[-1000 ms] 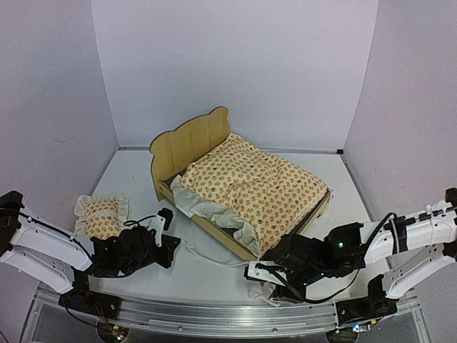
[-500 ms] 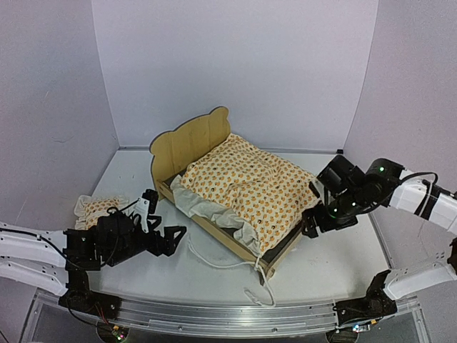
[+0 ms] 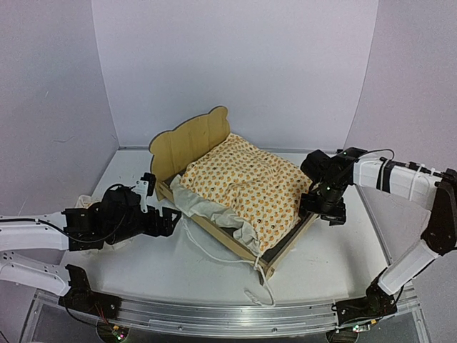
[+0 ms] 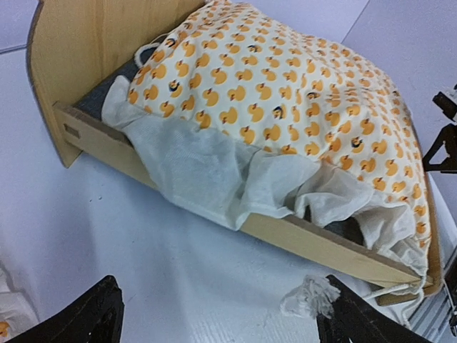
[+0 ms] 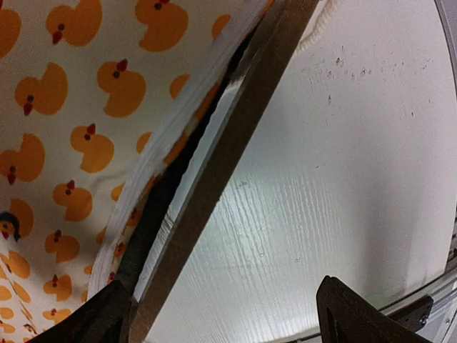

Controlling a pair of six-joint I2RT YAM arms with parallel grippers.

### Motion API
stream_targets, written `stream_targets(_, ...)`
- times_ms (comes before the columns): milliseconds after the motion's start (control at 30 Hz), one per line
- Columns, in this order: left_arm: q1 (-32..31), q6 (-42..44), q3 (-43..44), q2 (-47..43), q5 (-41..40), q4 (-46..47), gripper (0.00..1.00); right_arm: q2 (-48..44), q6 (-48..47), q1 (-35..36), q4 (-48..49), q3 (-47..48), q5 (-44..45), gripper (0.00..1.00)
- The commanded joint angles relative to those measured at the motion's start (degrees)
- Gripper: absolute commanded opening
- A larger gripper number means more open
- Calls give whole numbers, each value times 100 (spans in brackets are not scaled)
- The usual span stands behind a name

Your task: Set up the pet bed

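Observation:
The pet bed is a plywood frame with a wavy headboard, standing mid-table. A duck-print cover is heaped on it, and its white ruffle spills over the near side rail. My left gripper hovers open just off that rail with nothing in it; a frayed tie end clings to its right finger. My right gripper is open at the bed's far foot corner. In its wrist view the wooden rail runs diagonally down to the left finger, with the cover beside it.
A small matching pillow lies at the left, mostly hidden behind my left arm. A white tie cord trails from the bed's near corner towards the front edge. White walls close in the back and both sides.
Both grippers have opened. The left arm rose beside the bed's near rail. The right arm swung from the bed's near foot corner round to its far foot corner.

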Motion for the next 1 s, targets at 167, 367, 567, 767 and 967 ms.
stream_targets(167,42,-1238,-728,-642,-811,-986,93,365,307,-460,374,-404,403,73)
stream_targets(367,45,-1512,-1278,-1316,-438,-828,95,603,-960,-1054,453,-236,339,46)
stream_targets(567,46,-1916,-1064,-1444,-755,-1688,92,1503,-2790,-1705,627,692,-94,24)
stream_targets(767,46,-26,-669,-1231,868,674,84,2144,-4646,-1891,-358,2056,470,41)
stream_targets(967,84,1530,2087,1652,999,-126,87,1521,-4282,-1522,-2038,2946,1320,72)
